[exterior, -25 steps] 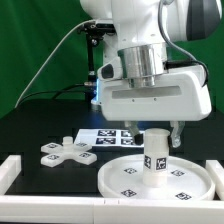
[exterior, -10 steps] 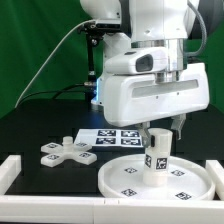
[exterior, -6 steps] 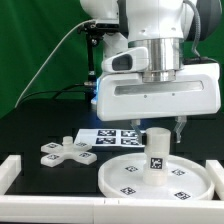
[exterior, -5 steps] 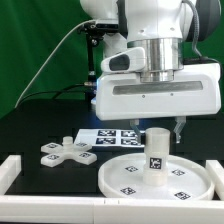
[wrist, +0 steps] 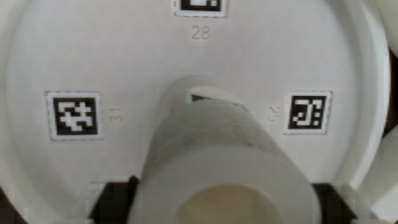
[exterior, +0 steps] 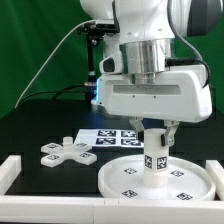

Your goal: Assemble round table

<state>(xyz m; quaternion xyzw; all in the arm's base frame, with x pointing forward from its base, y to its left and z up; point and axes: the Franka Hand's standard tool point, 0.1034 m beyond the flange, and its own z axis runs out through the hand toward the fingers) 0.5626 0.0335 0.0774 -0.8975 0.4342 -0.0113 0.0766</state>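
Observation:
The large white round disc point(exterior: 125, 178) lies flat at the front, with tags on its top. The short thick leg point(exterior: 156, 165) stands upright on its middle, with two tags facing the camera. My gripper point(exterior: 158, 133) comes down from above, one finger on each side of the leg's top, and is shut on it. In the wrist view the leg point(wrist: 222, 150) fills the middle, with my gripper point(wrist: 224, 203) and its dark pads point(wrist: 121, 200) pressed against its sides and the disc point(wrist: 107, 60) beneath. The cross-shaped base point(exterior: 62, 152) lies loose at the exterior view's left.
The marker board point(exterior: 108, 135) lies flat behind the disc. A white border rim point(exterior: 12, 172) runs along the front and left of the black table. A green backdrop, a dark stand and cables are at the back.
The hand has turned about its vertical axis away from a square-on pose and come up a little, and its fingers now flank the leg's top. The leg and disc stay in place.

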